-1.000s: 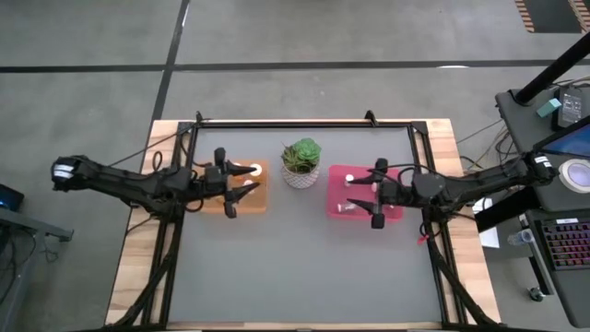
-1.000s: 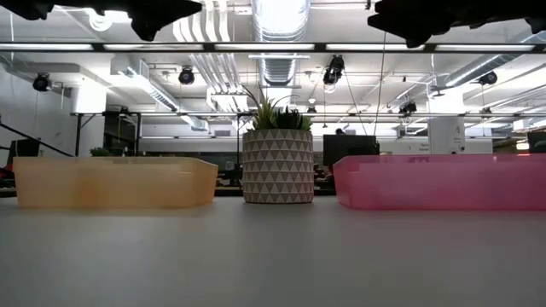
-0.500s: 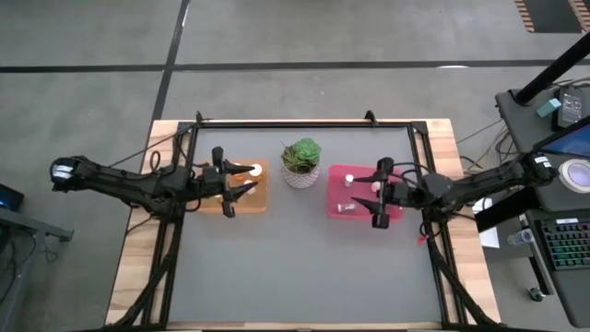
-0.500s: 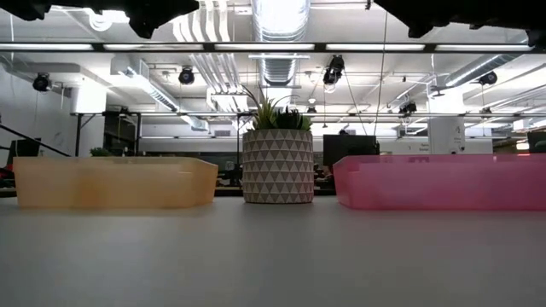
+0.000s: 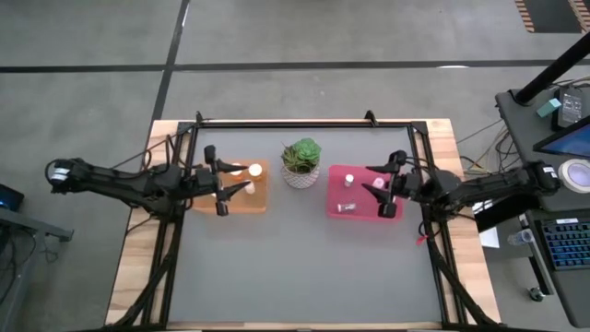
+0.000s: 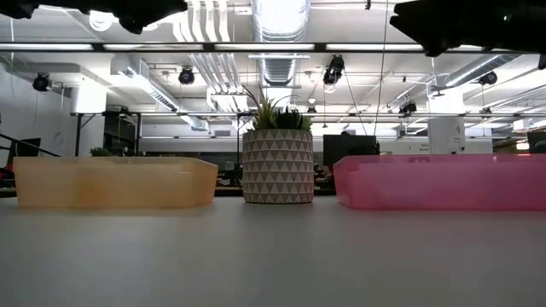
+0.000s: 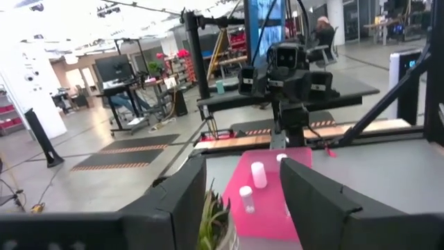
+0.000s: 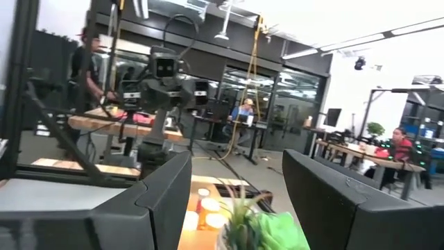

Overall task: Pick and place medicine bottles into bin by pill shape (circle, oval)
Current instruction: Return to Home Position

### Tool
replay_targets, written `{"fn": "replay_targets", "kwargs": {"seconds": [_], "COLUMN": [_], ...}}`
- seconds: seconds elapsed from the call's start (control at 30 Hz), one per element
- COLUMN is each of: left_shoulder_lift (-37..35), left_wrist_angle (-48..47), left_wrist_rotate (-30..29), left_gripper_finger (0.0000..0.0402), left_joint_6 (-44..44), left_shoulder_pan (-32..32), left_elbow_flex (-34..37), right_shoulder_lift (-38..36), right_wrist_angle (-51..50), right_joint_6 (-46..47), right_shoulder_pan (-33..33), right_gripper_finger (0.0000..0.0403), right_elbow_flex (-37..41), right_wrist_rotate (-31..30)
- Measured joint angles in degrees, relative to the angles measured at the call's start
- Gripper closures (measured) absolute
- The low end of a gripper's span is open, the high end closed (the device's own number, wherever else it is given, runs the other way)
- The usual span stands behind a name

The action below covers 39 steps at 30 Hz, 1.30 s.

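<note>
The orange bin sits left of centre on the grey mat and the pink bin right of centre. White-capped medicine bottles stand in the orange bin. In the pink bin one bottle stands and another lies on its side. My left gripper hovers open and level over the orange bin, with nothing between its fingers. My right gripper hovers open over the pink bin's right part, its fingers tipped upward and empty.
A green plant in a white patterned pot stands between the two bins at the far middle of the mat. The near half of the mat shows bare. A black frame runs along the table's far and side edges.
My right gripper has drawn back toward the table's right edge above the pink bin, and its fingers have tipped upward. It has stayed open and empty. The bottles and bins have not moved.
</note>
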<state>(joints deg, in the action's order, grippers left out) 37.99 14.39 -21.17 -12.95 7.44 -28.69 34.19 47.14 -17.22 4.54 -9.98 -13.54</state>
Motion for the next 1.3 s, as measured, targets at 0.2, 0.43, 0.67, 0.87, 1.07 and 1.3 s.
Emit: {"fn": "replay_targets", "kwargs": {"seconds": [0.2,0.43,0.67,0.87,1.07,1.3], "left_shoulder_lift": [-3.6,-7.61,-9.8,-10.88,-14.9,-22.48], "left_wrist_angle": [-4.75,-7.68,-10.68,-12.43,-12.4,-12.47], "left_wrist_rotate": [-0.01,-0.04,-0.02,-0.02,-0.02,-0.04], "left_gripper_finger": [0.0271,0.0323,0.0361,0.0385,0.0399,0.0401], "left_joint_6": [0.18,0.32,0.61,0.63,1.07,2.12], "left_shoulder_pan": [0.0,0.0,0.0,0.0,0.0,0.0], "left_elbow_flex": [0.14,1.11,1.16,1.95,5.47,9.73], "right_shoulder_lift": [-2.59,-5.41,-9.17,-13.17,-18.03,-23.93], "right_wrist_angle": [-0.58,-2.88,-9.44,-14.91,-20.4,-28.12], "right_joint_6": [0.75,0.72,0.71,0.54,0.64,0.1], "right_shoulder_pan": [-1.57,-1.6,-1.6,-1.6,-1.6,-1.6], "right_gripper_finger": [0.0184,0.0184,0.0184,0.0184,0.0184,0.0184], "right_elbow_flex": [1.53,2.19,1.4,1.12,1.12,1.12], "right_wrist_rotate": [-0.02,-0.02,-0.26,-1.66,-3.48,-5.05]}}
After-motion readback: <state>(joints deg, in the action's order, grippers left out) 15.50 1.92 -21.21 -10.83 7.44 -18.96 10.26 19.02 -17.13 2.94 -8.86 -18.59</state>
